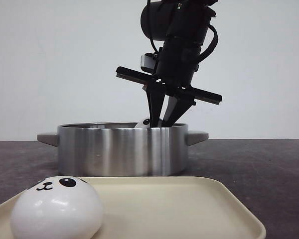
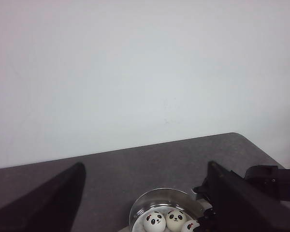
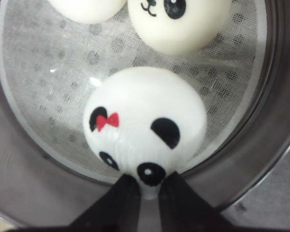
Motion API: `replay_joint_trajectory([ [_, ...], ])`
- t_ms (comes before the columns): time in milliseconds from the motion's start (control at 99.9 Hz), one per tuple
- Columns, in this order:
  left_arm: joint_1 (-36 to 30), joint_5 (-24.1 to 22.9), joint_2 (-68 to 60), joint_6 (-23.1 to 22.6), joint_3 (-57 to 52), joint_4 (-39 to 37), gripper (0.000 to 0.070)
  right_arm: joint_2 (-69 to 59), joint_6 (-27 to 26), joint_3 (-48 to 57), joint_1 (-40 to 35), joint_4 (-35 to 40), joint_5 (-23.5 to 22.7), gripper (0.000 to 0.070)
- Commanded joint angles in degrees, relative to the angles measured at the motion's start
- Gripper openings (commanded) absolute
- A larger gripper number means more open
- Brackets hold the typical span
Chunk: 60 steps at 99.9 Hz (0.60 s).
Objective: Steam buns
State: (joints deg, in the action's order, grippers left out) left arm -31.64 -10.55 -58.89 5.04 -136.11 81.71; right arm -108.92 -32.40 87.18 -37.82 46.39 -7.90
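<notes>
A steel pot stands mid-table with a mesh steamer insert. My right gripper reaches down into it and is shut on the edge of a panda bun with a red bow. That bun is tilted, and a sliver of it shows above the rim. Two more buns rest on the mesh. A fourth bun sits on the cream tray at the front left. My left gripper is open and empty, high above the table, and looks down on the pot.
The pot's side handles stick out left and right. The tray lies directly in front of the pot. The dark tabletop extends around both. A white wall stands behind.
</notes>
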Motion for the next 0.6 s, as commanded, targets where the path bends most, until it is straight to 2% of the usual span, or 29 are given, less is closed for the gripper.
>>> replay_joint_trajectory([
  [0, -0.3, 0.1, -0.5, -0.9, -1.4, 2.9, 0.0463, -1.2, -0.2, 1.3, -0.6, -0.5, 0.0, 0.0010],
  [50, -0.3, 0.1, -0.5, -0.9, -1.4, 2.9, 0.0463, -1.2, -0.2, 1.3, -0.6, -0.4, 0.0, 0.0061],
  [160, -0.3, 0.1, -0.5, -0.9, -1.4, 2.9, 0.0463, -1.2, -0.3, 1.3, -0.6, 0.0, 0.3, 0.0258],
  [200, -0.3, 0.1, -0.5, -0.9, -1.4, 2.9, 0.0463, -1.2, -0.7, 1.3, -0.6, 0.0, 0.5, 0.0294],
  [461, -0.3, 0.1, -0.5, -0.9, -1.4, 2.9, 0.0463, -1.2, -1.5, 1.4, -0.6, -0.5, 0.7, 0.0300],
  [591, -0.3, 0.2, -0.5, 0.4, -1.2, 2.9, 0.0463, -0.2, -0.9, 2.6, -0.6, -1.0, 2.8, 0.0300],
])
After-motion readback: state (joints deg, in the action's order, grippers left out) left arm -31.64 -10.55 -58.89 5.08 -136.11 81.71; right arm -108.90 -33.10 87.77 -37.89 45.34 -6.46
